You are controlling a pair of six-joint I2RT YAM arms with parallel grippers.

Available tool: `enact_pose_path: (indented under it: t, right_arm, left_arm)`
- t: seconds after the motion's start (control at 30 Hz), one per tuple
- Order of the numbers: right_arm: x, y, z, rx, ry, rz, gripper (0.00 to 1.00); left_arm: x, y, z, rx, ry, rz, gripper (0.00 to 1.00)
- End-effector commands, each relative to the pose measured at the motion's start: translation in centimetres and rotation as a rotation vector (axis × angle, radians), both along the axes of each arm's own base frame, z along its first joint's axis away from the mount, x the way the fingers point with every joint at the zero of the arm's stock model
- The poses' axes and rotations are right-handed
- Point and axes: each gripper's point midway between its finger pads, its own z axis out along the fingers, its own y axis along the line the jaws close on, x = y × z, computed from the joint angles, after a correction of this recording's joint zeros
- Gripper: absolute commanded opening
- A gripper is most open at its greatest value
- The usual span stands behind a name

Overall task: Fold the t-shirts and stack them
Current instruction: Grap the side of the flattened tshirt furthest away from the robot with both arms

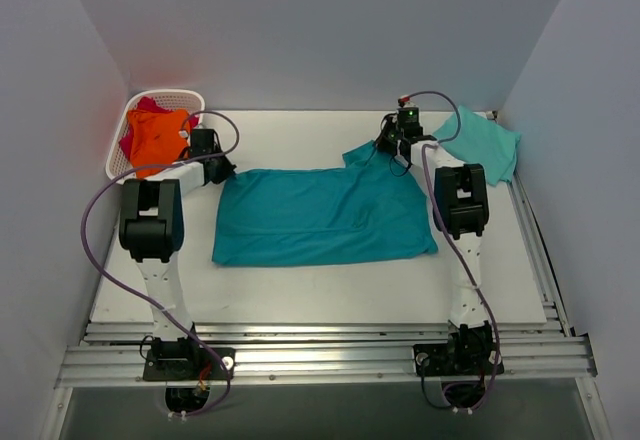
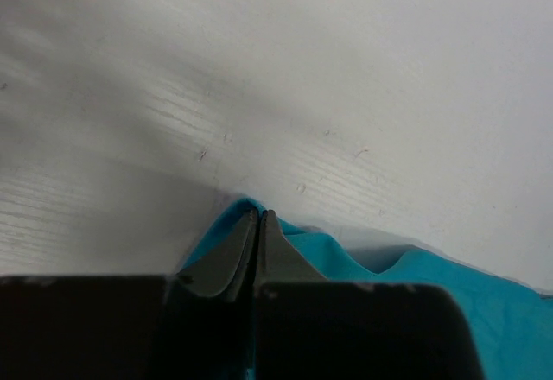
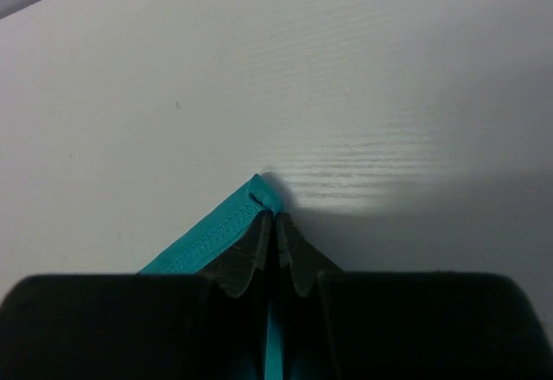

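Two arms work the teal t-shirt point(image 1: 320, 220), which lies spread mid-tabletop, the left gripper point(image 1: 215, 168) and right gripper point(image 1: 390, 145) at its far edge. Left wrist view: jaws clenched on a cloth peak. Right wrist view: jaws clamp only the hem tip, so lifting could pull it free.

You'll see the deep teal t-shirt point(image 1: 320, 218) lying flat in the middle of the bench point(image 1: 330, 290), roughly a wide rectangle. The left pincer point(image 2: 257, 218) pinches its far-left corner and the right pincer point(image 3: 275, 218) its far-right corner. The mint-green t-shirt point(image 1: 485, 142) lies at the far right. The orange t-shirt point(image 1: 160, 138) and the magenta-red t-shirt point(image 1: 143, 108) are heaped in the basket point(image 1: 165, 93).
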Motion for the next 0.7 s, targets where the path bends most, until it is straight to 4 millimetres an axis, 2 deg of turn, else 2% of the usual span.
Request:
enact_pose_path:
  t: [0.0, 0.03, 0.07, 0.1, 0.13, 0.33, 0.53, 0.57, 0.6, 0.63, 0.67]
  right_arm:
    - [0.1, 0.0, 7.1, 0.025, -0.108, 0.001, 0.00]
    - [0.0, -0.2, 8.5, 0.027, -0.128, -0.002, 0.00]
    - [-0.2, -0.2, 8.7, 0.027, -0.130, -0.002, 0.00]
    - [-0.3, -0.3, 10.0, 0.031, -0.147, -0.008, 0.00]
    - [-0.5, -0.2, 10.5, 0.035, -0.154, -0.008, 0.00]
    - [-2.1, 0.0, 13.0, 0.034, -0.184, -0.004, 0.00]
    - [-4.3, 0.3, 15.5, 0.015, -0.211, 0.005, 0.00]
    - [-4.8, 0.2, 16.9, 0.014, -0.233, 0.004, 0.00]
    - [-5.4, 0.4, 16.5, 0.008, -0.221, 0.008, 0.00]
    - [-5.8, 0.3, 16.8, 0.000, -0.226, 0.005, 0.00]
    - [-6.5, 0.3, 18.3, 0.000, -0.249, 0.005, 0.00]
  left_arm:
    - [1.3, 1.0, 5.6, 0.027, -0.120, 0.013, 0.02]
    - [1.3, 1.1, 6.1, 0.030, -0.129, 0.014, 0.02]
    - [1.3, 1.0, 7.2, 0.031, -0.150, 0.013, 0.02]
    - [1.1, 1.1, 7.2, 0.032, -0.149, 0.014, 0.02]
    - [1.1, 1.1, 8.2, 0.031, -0.167, 0.014, 0.02]
    - [0.0, 1.1, 10.4, 0.033, -0.201, 0.010, 0.02]
    - [-1.6, 1.2, 11.6, 0.030, -0.220, 0.006, 0.02]
    - [-1.9, 1.1, 11.8, 0.029, -0.224, 0.005, 0.02]
    - [-2.1, 1.2, 12.0, 0.031, -0.229, 0.007, 0.02]
    - [-2.4, 1.3, 12.7, 0.034, -0.243, 0.009, 0.02]
    - [-3.0, 1.4, 12.3, 0.035, -0.234, 0.010, 0.02]
